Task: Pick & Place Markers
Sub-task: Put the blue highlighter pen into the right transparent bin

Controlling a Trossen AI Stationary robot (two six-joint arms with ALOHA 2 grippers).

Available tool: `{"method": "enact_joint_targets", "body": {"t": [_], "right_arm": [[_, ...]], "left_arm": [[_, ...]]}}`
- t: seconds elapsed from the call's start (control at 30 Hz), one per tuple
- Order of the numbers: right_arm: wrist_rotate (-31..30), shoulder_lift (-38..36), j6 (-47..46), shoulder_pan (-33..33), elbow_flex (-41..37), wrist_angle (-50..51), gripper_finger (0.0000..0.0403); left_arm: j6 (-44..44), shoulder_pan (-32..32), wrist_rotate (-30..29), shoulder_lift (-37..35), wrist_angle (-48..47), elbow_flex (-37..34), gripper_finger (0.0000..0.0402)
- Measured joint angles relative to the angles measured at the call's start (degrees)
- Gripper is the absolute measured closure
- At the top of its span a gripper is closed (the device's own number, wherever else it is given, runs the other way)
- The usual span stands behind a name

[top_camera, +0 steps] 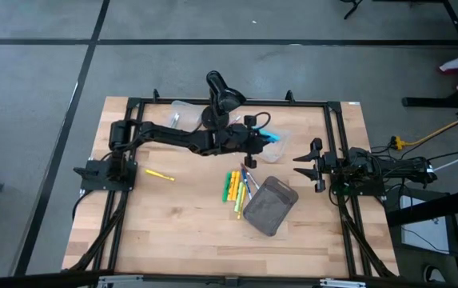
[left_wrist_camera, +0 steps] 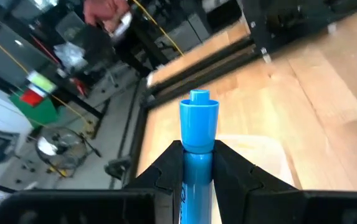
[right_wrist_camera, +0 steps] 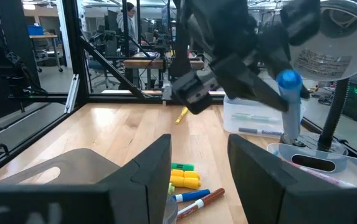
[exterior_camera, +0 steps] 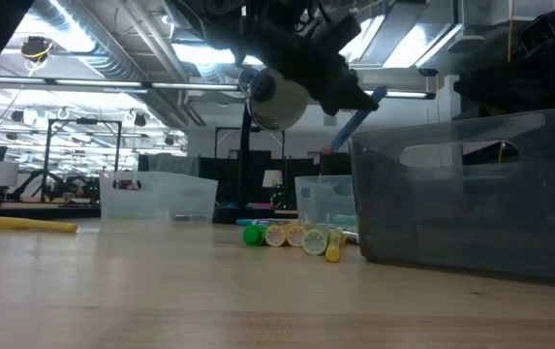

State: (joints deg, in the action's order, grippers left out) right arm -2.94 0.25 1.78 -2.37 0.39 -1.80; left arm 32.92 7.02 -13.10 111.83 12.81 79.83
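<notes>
At table, nine o'clock: lone yellow marker (top_camera: 160, 174).
Left gripper (top_camera: 264, 141): above clear tub (top_camera: 279, 146), clamped on blue marker (left_wrist_camera: 197, 134).
Centre: marker cluster (top_camera: 238, 190) beside grey bin (top_camera: 270, 206).
Right gripper (top_camera: 307, 166): three o'clock, fingers apart, empty.

— Left arm? Stretched far across toward the middle, wrist bent down, left gripper (top_camera: 265, 141) up in the air, fingers (left_wrist_camera: 166, 171) squeezed tight on a blue marker (left_wrist_camera: 198, 121).

— And the right arm? Tucked back at its own side, waiting. Right gripper (top_camera: 304, 165) pointed toward the middle, fingers (right_wrist_camera: 147, 168) apart, holding nothing.
</notes>
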Motion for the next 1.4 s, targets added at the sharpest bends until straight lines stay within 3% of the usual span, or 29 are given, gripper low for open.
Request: {"method": "enact_joint_targets", "body": {"t": [0.37, 0.67, 1.4], "right_arm": [[0.00, 0.00, 0.00, 0.01, 0.00, -0.01, 0.0246], [-0.02, 0.00, 0.00, 0.01, 0.00, 0.02, 0.0246], [-0.02, 0.00, 0.00, 0.02, 0.00, 0.00, 0.0246]], "left_arm": [[0.22, 1.16, 5.70, 0.00, -1.46, 0.00, 0.0342], [1.55, 1.12, 6.03, 3.65, 2.42, -0.13, 0.0342], [2.82, 0.50, 6.75, 3.78, 3.27, -0.09, 0.0341]]}}
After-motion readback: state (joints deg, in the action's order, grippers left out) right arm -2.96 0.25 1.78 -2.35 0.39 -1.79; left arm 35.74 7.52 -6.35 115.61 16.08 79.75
